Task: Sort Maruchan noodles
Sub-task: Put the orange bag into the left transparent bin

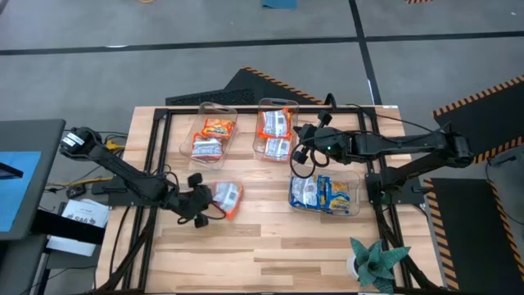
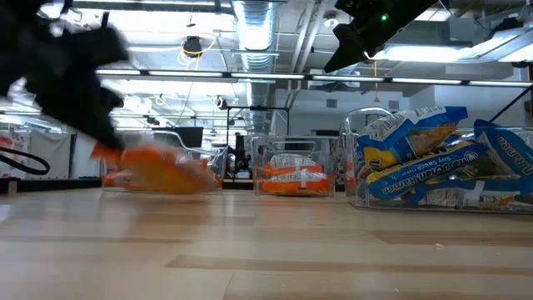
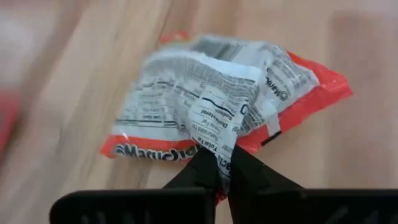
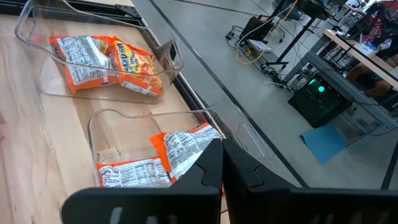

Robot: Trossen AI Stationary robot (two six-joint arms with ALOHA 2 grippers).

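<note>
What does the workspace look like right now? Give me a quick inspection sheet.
Surface: wooden table, mostly bare in front.
Job's things: orange packet held just above the table; other packets sorted in three clear bins.
Clutter: artificial plant at the front edge.
Grippers: left claw shut on the orange packet; right claw shut, empty, above the middle bin.
Cables: black loops by the right arm.
Surroundings: desks and equipment behind.
</note>
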